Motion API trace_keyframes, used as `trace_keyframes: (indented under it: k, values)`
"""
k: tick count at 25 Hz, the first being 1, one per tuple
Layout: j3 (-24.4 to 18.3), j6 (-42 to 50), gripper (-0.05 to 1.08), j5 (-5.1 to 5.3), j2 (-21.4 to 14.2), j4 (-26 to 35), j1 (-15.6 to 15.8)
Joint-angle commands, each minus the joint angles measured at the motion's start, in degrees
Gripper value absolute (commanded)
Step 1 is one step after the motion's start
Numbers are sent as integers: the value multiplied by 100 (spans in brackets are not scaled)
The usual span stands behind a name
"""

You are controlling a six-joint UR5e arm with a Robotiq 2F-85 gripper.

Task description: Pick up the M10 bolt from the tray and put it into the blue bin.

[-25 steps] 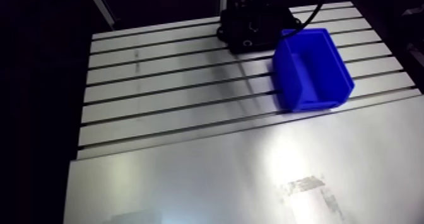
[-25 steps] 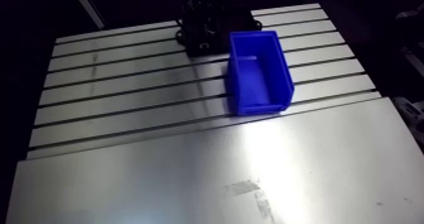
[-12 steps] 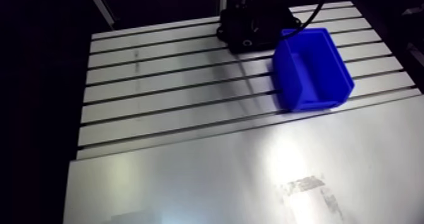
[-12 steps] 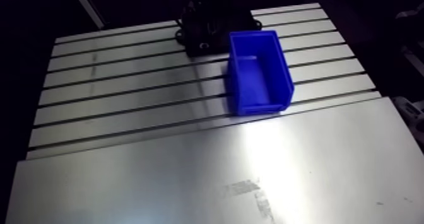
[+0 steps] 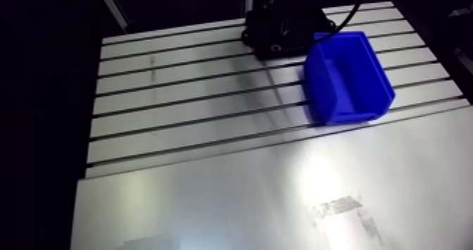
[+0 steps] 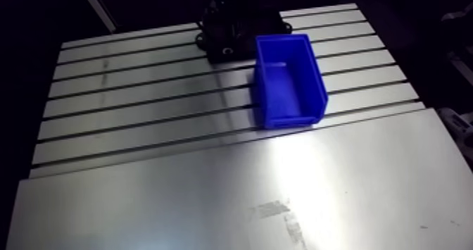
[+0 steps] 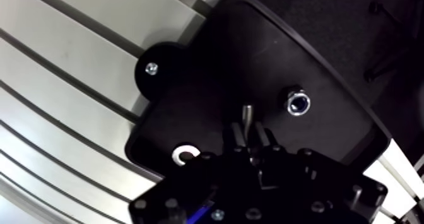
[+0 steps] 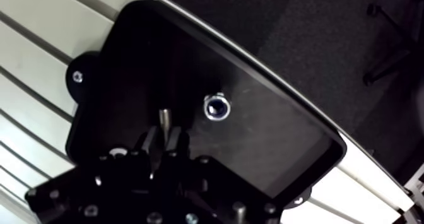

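Note:
In the wrist view a black tray (image 7: 189, 81) lies at the far edge of the slotted table. My gripper (image 7: 249, 130) hangs over it with its fingers close together, shut on a grey bolt (image 7: 248, 113) whose shank sticks out past the fingertips. Ahead of the gripper and to one side, a second bolt with a shiny socket head (image 7: 298, 103) stands in the tray. In the arm view the blue bin (image 5: 348, 77) sits open-topped right beside the tray (image 5: 278, 45), with the dark wrist above the tray. I cannot tell whether the held bolt touches the tray.
The slotted aluminium table (image 5: 197, 98) stretches away from the tray and bin. A smooth metal plate (image 5: 281, 196) covers the near part. The tray is fixed by screw tabs (image 7: 151, 67). Beyond the tray the table ends (image 8: 284, 62) and dark floor lies below.

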Motion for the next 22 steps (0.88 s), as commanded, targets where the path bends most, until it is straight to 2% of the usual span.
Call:
trace_keyframes:
  k: [1,7,14,22]
  values:
    - [-61,-19,99,-2,-4,38,1]
    - [-87,-19,100,-11,-83,187,1]
    - [-175,-19,101,-2,-382,592,10]
    - [-316,-203,101,112,-944,1040,-8]
